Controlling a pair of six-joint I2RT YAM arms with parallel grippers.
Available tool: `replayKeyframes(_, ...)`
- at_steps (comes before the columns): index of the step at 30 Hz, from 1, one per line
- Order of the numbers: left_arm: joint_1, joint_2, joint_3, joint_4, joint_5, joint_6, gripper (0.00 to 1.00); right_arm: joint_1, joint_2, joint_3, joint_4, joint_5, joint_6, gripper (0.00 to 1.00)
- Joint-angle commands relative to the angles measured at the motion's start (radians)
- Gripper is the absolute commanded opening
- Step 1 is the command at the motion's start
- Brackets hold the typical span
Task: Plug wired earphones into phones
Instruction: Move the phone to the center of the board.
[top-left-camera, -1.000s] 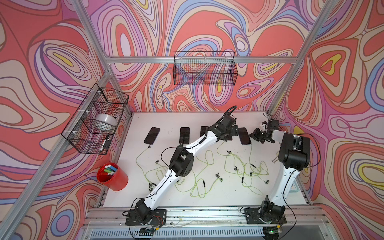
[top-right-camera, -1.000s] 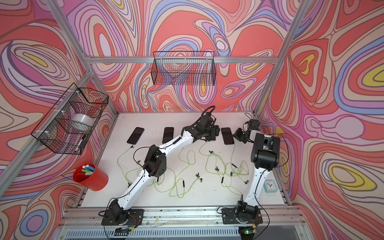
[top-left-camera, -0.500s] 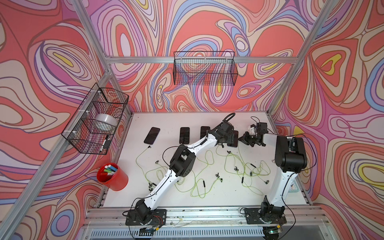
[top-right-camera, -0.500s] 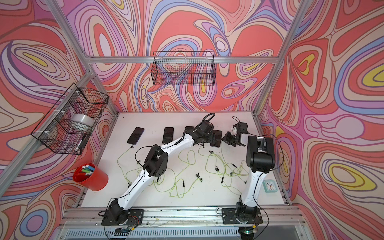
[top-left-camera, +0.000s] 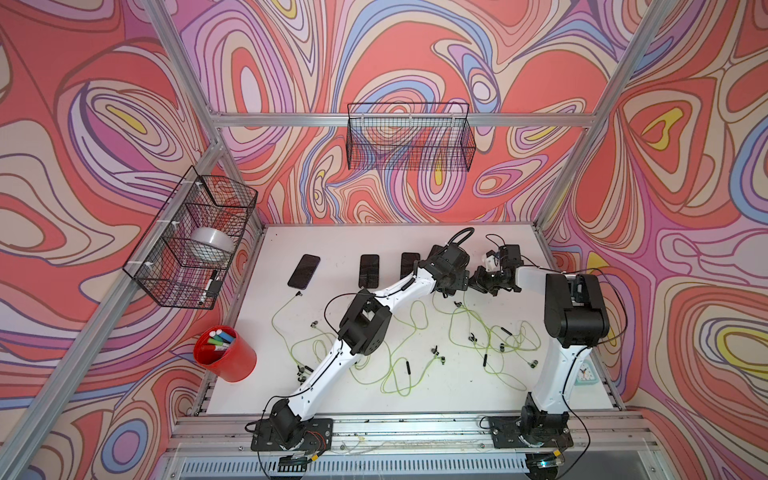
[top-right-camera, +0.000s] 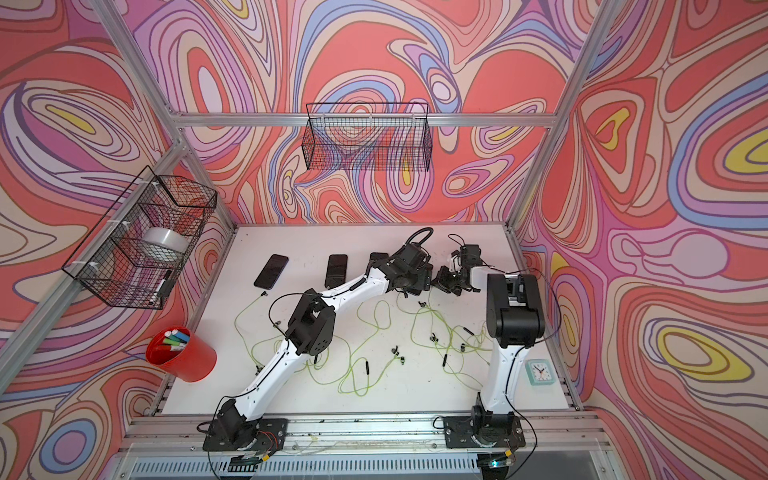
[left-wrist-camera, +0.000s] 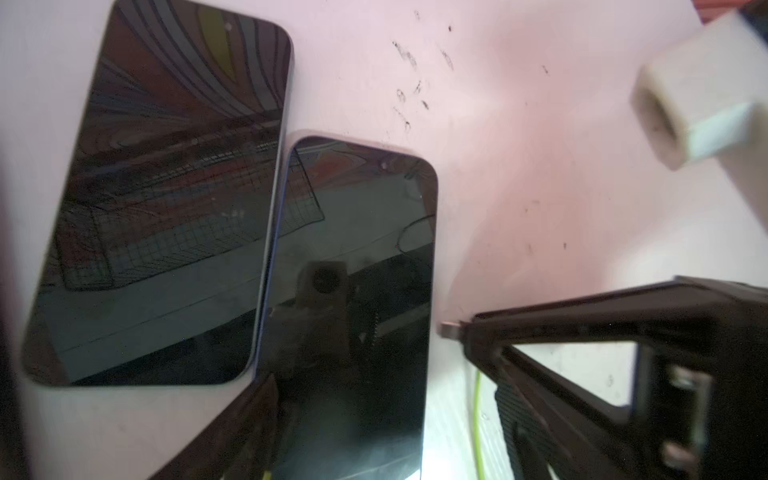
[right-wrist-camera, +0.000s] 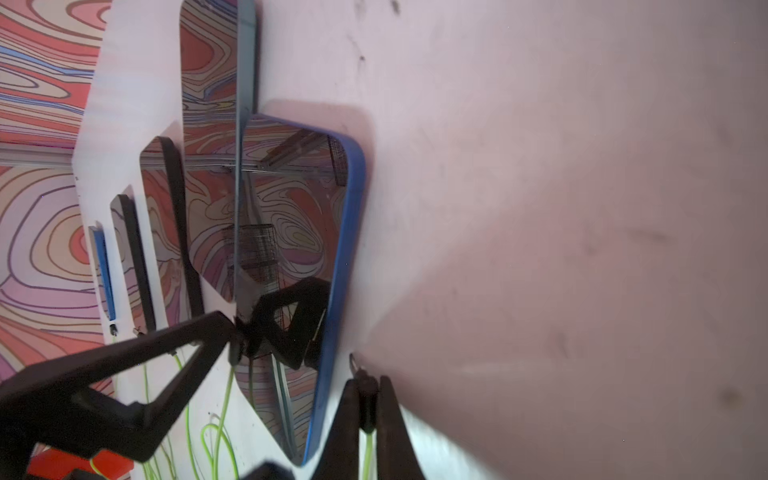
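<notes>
Though the left arm (top-left-camera: 320, 374) hides some in both top views, the right wrist view counts 5 phones (right-wrist-camera: 208, 124) in a row toward the back of the table (top-left-camera: 374, 241). They're black glossy slabs, 2 w/ blue rims. The earphones (top-left-camera: 398, 392) sprawl mid-table, yellow-green and too tangled to count. The right gripper (right-wrist-camera: 366, 384) is clenched on a plug (right-wrist-camera: 353, 360), its metal tip just beside the nearest phone's (right-wrist-camera: 291, 208) long blue edge. The left gripper (top-left-camera: 453, 286) stands spread wide, one fingertip (right-wrist-camera: 208, 332) at the seam where that phone touches its neighbour. Beyond the blue edge there's bare table.
</notes>
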Motion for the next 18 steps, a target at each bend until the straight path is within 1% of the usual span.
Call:
replayKeyframes(1,-0.01,-0.034,0.03,-0.088,-0.081,0.105,0.86,-0.044,-0.09,-0.061,-0.089,0.068,-0.031,0.0)
replayKeyframes(5,-0.011,-0.036,0.027,-0.096,-0.122,0.137,0.86,-0.061,-0.16,-0.097,-0.113,0.09,-0.045,0.0)
replayKeyframes(13,-0.011,-0.001,0.054,-0.135,-0.103,0.143,0.89,-0.065,-0.205,-0.102,-0.139,0.114,-0.059,0.0)
replayKeyframes(18,-0.009,0.038,0.11,-0.201,-0.08,0.143,0.91,-0.064,-0.205,-0.104,-0.142,0.123,-0.059,0.0)
